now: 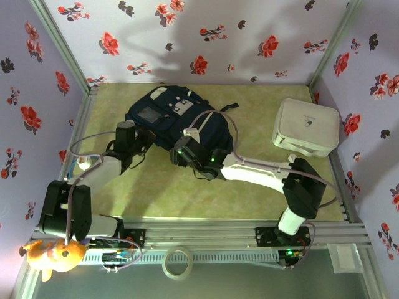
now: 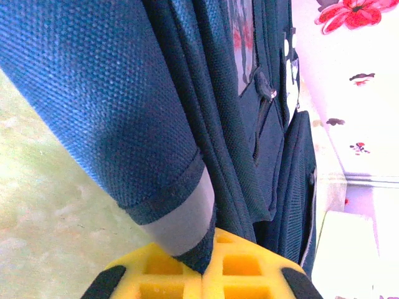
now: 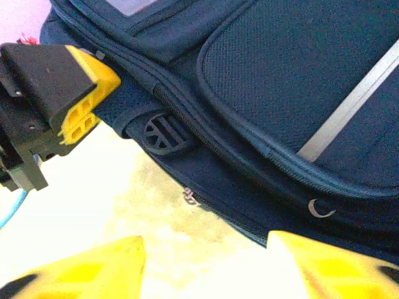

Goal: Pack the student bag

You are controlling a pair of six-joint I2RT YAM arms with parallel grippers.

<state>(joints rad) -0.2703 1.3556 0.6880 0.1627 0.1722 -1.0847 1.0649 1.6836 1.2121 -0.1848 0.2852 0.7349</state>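
The student bag (image 1: pixel 163 114), a navy backpack with pale patches, lies at the back centre of the green table. At its left side, my left gripper (image 1: pixel 129 141) is shut. In the left wrist view the yellow fingers (image 2: pixel 243 268) pinch a navy fabric edge with a grey stripe (image 2: pixel 184 215) of the bag (image 2: pixel 93 87). My right gripper (image 1: pixel 181 153) sits at the bag's near edge. Its jaws (image 3: pixel 206 277) stand apart over the table with nothing between them. A small metal zip pull (image 3: pixel 190 197) on the bag's seam (image 3: pixel 274 93) lies just ahead of them. The left gripper's finger (image 3: pixel 78 93) shows in the upper left of the right wrist view.
A white rounded-square box (image 1: pixel 307 128) sits at the back right, near the floral wall. A tape roll (image 1: pixel 177 261) and an orange plush toy (image 1: pixel 53 256) lie off the near rail. Floral walls close in the table on three sides.
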